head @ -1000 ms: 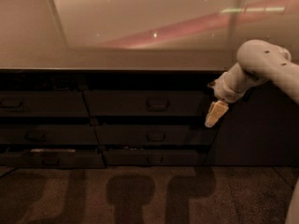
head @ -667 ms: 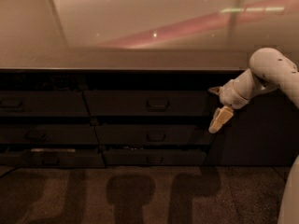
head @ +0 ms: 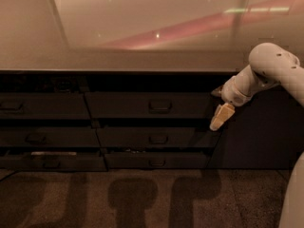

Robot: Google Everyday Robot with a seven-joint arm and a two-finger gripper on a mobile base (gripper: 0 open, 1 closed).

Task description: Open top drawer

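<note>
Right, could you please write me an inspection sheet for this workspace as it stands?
Surface: countertop, pale and glossy, showing light reflections.
Job's things: top drawer, dark front with a central handle; nothing is touching the handle.
Clutter: a pale strip shows above the bottom-left drawer; I cannot tell what it is.
Grippers: gripper points down and left beside the right end of the top drawer, well away from the handle.
Cables: nothing seen.
Surroundings: more dark drawer fronts to the left and below, a dark panel on the right, and a speckled floor with shadows.
</note>
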